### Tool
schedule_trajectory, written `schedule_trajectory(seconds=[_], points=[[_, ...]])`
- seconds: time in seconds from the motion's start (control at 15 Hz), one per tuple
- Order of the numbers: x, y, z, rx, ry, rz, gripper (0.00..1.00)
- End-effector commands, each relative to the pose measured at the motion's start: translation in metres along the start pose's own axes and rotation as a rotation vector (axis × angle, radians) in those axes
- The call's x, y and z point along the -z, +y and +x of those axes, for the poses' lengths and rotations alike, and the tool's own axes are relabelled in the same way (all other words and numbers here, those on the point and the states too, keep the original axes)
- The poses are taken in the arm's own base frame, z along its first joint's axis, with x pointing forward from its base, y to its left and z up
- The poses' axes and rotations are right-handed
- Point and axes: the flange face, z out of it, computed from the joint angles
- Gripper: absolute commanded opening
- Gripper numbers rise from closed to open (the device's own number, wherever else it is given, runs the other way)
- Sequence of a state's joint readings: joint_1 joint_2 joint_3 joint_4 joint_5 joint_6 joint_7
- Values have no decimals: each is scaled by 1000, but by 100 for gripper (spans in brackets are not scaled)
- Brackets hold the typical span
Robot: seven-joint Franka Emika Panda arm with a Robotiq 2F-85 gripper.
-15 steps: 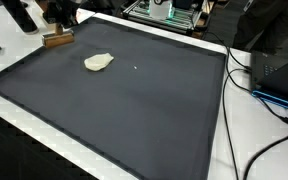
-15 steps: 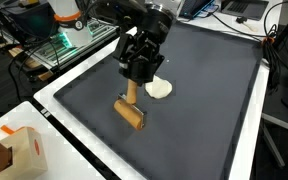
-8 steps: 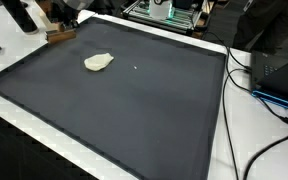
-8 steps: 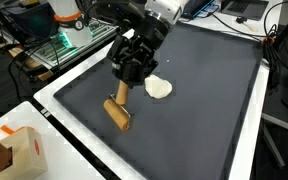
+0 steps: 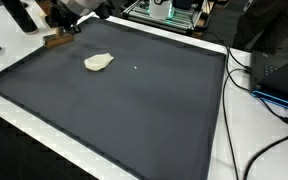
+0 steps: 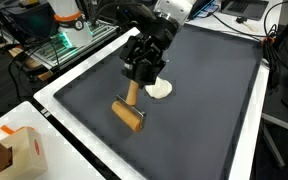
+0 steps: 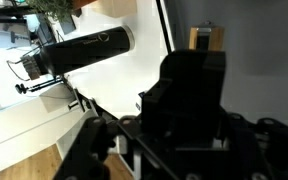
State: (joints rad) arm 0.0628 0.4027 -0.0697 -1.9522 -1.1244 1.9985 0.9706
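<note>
In both exterior views a wooden tool with a straight handle and a cylindrical head (image 6: 127, 113) (image 5: 56, 40) hangs from my gripper (image 6: 140, 80) (image 5: 66, 18). The gripper is shut on the handle, and the head hangs well above the dark grey mat (image 6: 214, 100) (image 5: 134, 110). A pale cream lump (image 6: 160, 90) (image 5: 98, 62) lies on the mat close beside the tool. In the wrist view the black gripper body fills the lower half, with a bit of the wooden tool (image 7: 206, 38) showing above it. The fingertips are hidden there.
The mat lies on a white table (image 5: 234, 140). Cables (image 5: 246, 75) and a dark device (image 5: 282, 70) sit along one side. A green electronics rack (image 5: 164, 10) (image 6: 56, 45) stands past the mat's far edge. A cardboard box (image 6: 19, 150) sits by the corner.
The gripper has moved only a little. The lump has not moved.
</note>
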Motion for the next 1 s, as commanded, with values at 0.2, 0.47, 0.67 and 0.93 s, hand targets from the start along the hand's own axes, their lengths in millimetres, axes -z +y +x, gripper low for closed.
schedule_trajectory(seconds=[0.2, 0.47, 0.67, 0.93], points=[[22, -18, 3, 53, 95, -25, 25], [29, -29, 1, 73, 105, -13, 25], [33, -35, -1, 84, 110, -8, 25], [38, -42, -3, 100, 117, 5, 25]])
